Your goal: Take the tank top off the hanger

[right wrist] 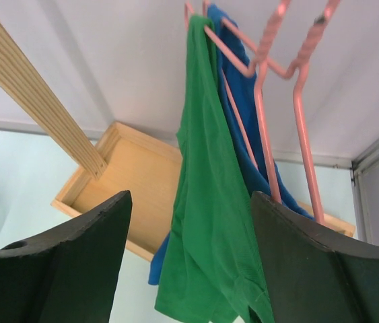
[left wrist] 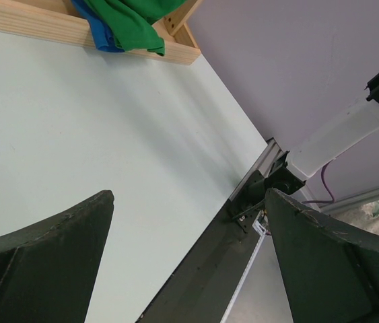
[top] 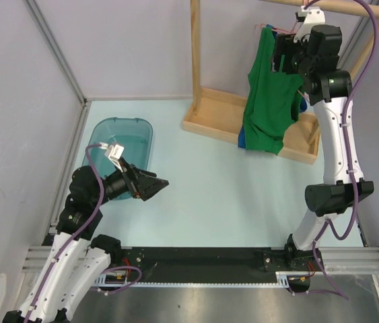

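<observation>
Top external: right gripper (top: pixel 282 55) is up beside the tank top (top: pixel 268 101), which hangs from the rack (top: pixel 194 60). Left gripper (top: pixel 155 183) is lower but well above the table, well apart.
Left wrist: jaws wide, empty.
Right wrist: jaws wide, nothing held. Green shoulder sits on the pink hanger (right wrist: pixel 264 87), blue garment (right wrist: pixel 239 128) behind it. I'd pinch green only, near the shoulder, and lift it off the hanger arm. No readable labels.
</observation>
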Tool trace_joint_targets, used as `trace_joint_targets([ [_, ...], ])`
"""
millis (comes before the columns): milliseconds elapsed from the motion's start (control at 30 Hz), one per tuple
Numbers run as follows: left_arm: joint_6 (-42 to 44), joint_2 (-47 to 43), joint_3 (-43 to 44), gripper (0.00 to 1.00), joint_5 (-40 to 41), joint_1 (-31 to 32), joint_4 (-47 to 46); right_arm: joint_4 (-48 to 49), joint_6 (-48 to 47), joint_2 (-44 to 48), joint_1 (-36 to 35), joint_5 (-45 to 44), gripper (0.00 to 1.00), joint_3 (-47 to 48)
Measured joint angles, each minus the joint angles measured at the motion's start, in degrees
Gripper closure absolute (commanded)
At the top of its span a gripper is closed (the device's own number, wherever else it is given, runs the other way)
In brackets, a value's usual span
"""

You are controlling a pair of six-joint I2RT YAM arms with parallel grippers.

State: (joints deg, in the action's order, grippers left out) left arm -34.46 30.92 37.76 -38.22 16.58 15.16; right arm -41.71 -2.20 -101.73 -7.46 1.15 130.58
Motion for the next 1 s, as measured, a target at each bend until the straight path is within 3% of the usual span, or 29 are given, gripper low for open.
trace_joint_targets([
  [433, 0.0, 0.59, 0.0, 0.01, -1.03, 0.0, -0.04, -1.05, 0.11, -0.04, 1.07, -0.24, 0.27, 7.78],
  [1000, 0.0, 0.7, 0.0, 0.01, -1.09, 0.0, -0.02, -1.25, 0.66, -2.32, 2.99, 0.46, 0.3, 5.14],
])
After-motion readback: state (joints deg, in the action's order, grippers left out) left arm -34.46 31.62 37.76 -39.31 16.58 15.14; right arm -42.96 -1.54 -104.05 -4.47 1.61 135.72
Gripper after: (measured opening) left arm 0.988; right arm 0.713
